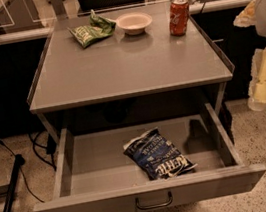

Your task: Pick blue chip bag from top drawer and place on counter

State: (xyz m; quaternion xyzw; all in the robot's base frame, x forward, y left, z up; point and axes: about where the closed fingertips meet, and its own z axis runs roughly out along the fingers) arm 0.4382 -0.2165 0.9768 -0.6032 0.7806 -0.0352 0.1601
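Observation:
The blue chip bag (157,154) lies flat in the open top drawer (84,179), near the middle and a little toward the front. The drawer is pulled out under the counter (126,63), and its dark wire handle (154,203) shows on the front panel. My gripper (264,88) hangs at the right edge of the view, outside the drawer's right wall, above floor level and well apart from the bag. It holds nothing that I can see.
On the counter's far side lie a green snack bag (92,32), a white bowl (134,22) and a red soda can (179,16). Low rims run along the counter's sides. Cables and a black stand foot (10,192) lie on the floor at left.

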